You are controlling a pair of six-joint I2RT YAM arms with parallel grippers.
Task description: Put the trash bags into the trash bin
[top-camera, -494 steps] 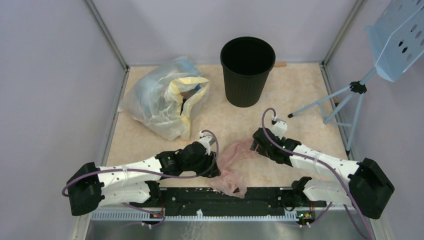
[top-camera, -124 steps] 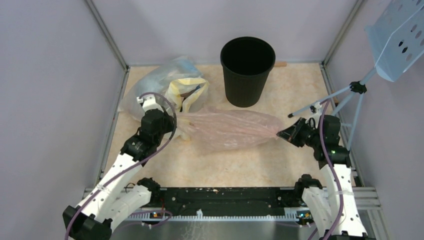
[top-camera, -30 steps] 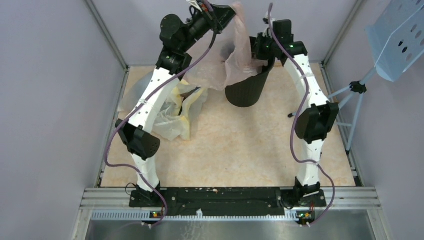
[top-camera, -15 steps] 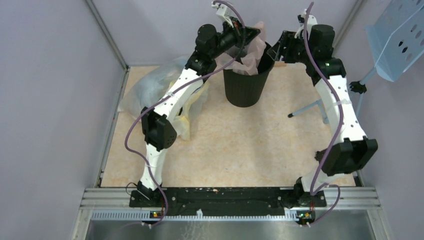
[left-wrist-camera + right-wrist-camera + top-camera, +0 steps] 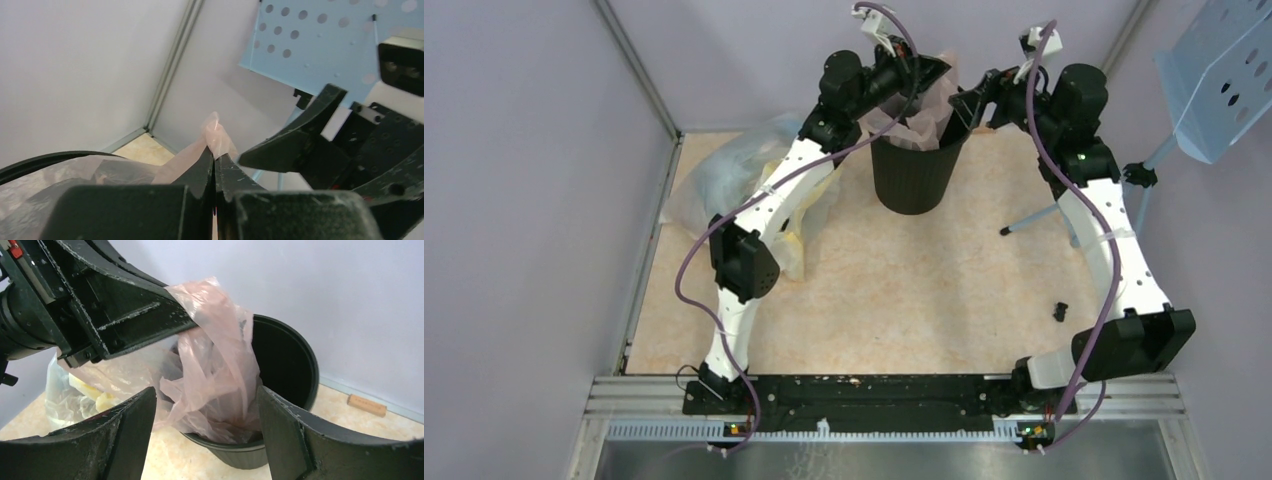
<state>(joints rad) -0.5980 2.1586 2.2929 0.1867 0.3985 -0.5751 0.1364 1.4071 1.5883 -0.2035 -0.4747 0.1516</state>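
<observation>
Bright, even, soft-shadowed light; wrist foregrounds blurred.

We have both arms stretched up and out to the far side. Our left arm point(image 5: 759, 200) climbs from its near base, elbow bent, and the left gripper point(image 5: 215, 162) points right, jaws pressed together on a fold of the trash bag point(image 5: 215, 365). Our right arm point(image 5: 1114, 230) mirrors it. The right gripper point(image 5: 205, 440) points left toward the other, its fingers spread wide.

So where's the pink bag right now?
In the top view, the pink bag hangs partly into the black bin at the back, its top pinched by the left end effector.
</observation>
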